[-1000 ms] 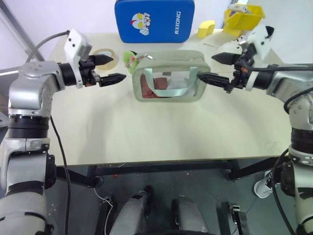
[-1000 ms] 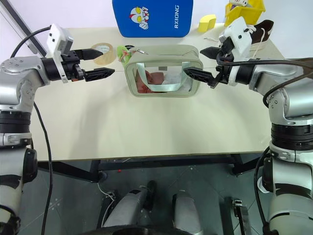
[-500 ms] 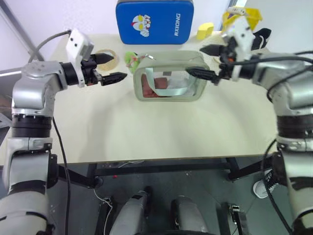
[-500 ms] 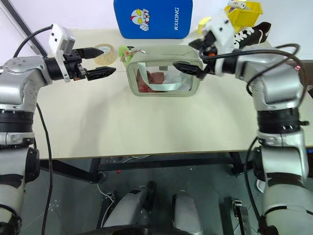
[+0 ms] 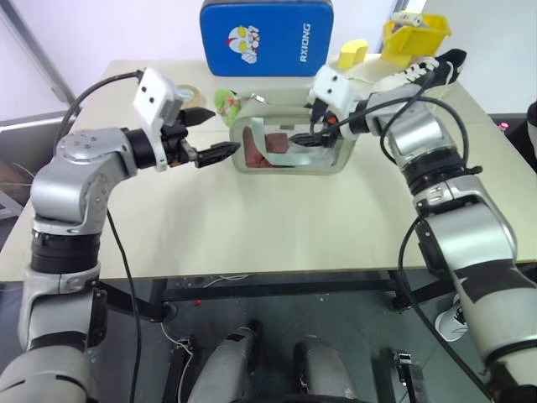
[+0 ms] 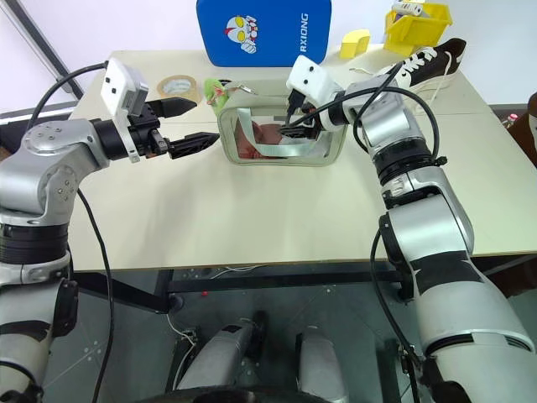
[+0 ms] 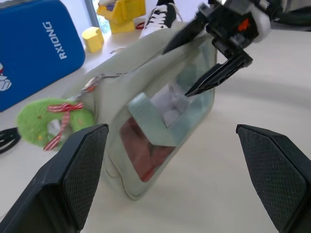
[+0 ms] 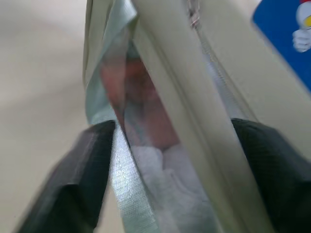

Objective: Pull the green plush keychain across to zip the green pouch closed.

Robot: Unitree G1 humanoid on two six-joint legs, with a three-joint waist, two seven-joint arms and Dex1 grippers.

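Keychain (image 5: pixel 224 101) lies at pouch's (image 5: pixel 289 164) left end on bench (image 5: pixel 277 227).
R claw (image 6: pixel 291 124) straddles pouch's top edge, fingers apart, grip can't tell; L claw (image 5: pixel 212 134) wide open, empty, just left of pouch.

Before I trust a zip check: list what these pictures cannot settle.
- Zipper slider on the green pouch: too small in the eye views, blurred in the right wrist view.
- Right claw: whether it pinches the pouch; its own fingers cover the contact.
- Pouch contents: a reddish shape behind the teal strap, unidentifiable.
- Green plush keychain: its cord's attachment is unclear.
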